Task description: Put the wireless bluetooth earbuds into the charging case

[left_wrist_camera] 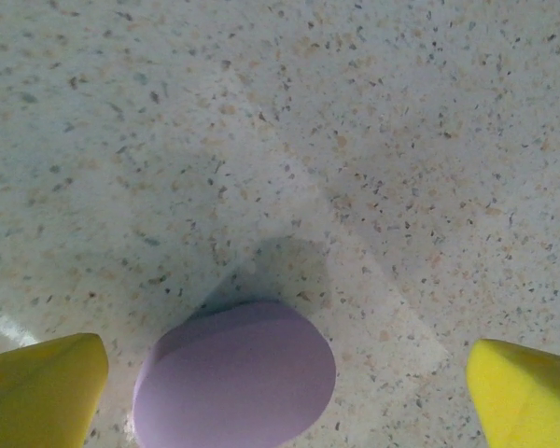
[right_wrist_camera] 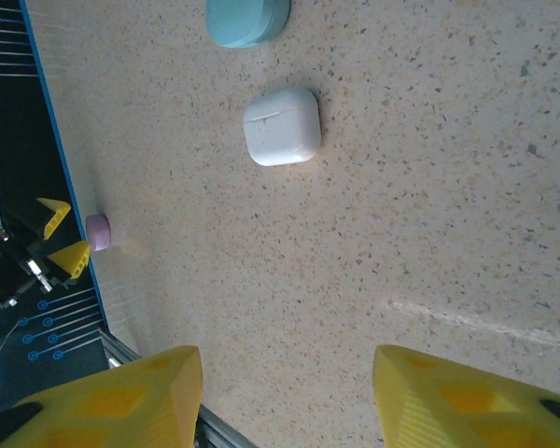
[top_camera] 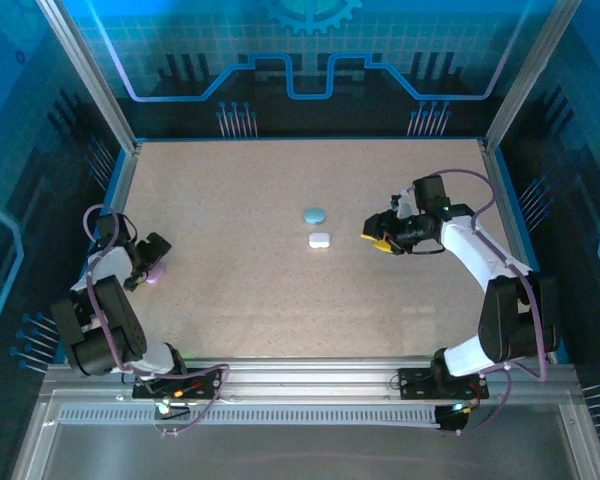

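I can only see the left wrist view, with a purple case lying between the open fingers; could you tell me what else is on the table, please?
Observer: Two more cases lie mid-table: a blue case and, nearer the arms, a white case.
Operator: Are those two touching?
Observer: No, a narrow strip of bare table shows between them.
Operator: And where is the right hand, please?
Observer: The right hand hovers just right of the white case, jaws apart, with nothing between them.
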Robot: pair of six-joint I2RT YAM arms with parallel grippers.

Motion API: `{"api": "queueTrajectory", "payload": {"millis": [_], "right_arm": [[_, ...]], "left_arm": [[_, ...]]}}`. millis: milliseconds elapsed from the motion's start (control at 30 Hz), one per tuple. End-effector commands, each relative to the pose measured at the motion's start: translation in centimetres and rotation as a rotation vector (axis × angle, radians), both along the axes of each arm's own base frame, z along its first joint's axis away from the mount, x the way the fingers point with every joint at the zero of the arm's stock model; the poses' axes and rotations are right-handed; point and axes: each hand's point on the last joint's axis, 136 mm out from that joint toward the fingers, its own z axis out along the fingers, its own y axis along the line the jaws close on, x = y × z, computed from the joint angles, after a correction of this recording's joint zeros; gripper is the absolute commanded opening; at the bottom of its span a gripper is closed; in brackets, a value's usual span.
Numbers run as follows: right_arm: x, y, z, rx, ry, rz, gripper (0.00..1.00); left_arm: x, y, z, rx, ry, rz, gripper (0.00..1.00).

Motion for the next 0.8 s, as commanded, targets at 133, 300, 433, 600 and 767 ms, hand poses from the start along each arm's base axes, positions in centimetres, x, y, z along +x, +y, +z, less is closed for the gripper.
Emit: {"api": "queueTrajectory", "payload": {"millis": [133,300,433,600,767], "right_arm": [[-0.1,1.0,0.8,0.025,-0.012,0.061,0.53],[-0.2,1.1,0.7,0.029,-0.009,0.071,0.53],[-0.3,1.1,0.9,0.029,-0.014,0.074,0.52],[-0.5,1.1,0.9,0.033,-0.015,0.079,0.53],[-0.7,1.1,1.0,0.033,-0.018,0.080,0.53]], "left_arm": [[2.1,-0.6,0.3,-0.036,-0.061,-0.099,0.99],[1.9,-2.3,0.0,-0.102,-0.040,-0.133,0.98],[1.3,-2.9,0.4,-0.082,-0.004,-0.144,0.97],[0.8,-3.8,0.4,-0.073,0.014,-0.175,0.94],[0.8,-4.9,0.2,-0.083,0.034,-0.212,0.91]]}}
